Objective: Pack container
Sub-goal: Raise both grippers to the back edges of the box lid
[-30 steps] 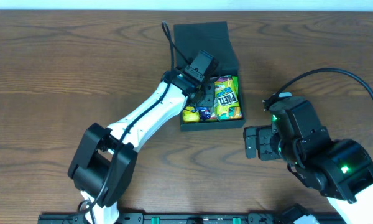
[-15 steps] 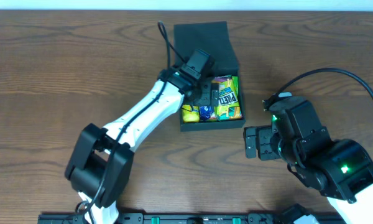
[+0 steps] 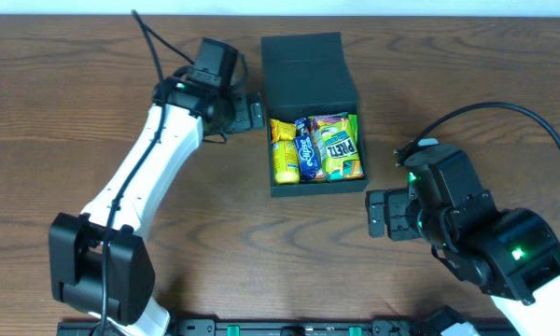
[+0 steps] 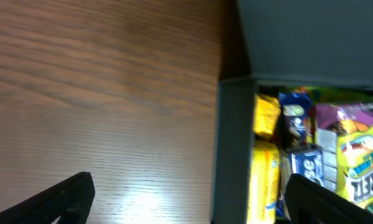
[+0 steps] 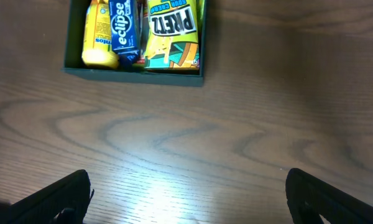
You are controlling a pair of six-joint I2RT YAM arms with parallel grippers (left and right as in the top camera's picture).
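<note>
The left tool (image 3: 250, 110), released, is at 9 o'clock just beside the container (image 3: 308, 67) wall, and the right tool (image 3: 372, 215), released as only the wrist views show, at 5 o'clock, with free table (image 3: 378, 175) between.

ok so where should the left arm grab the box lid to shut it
Probably the lid's free far edge, near its left corner, approached from the left, where the left gripper sits. It is thin and hinged at the box's back wall.
</note>
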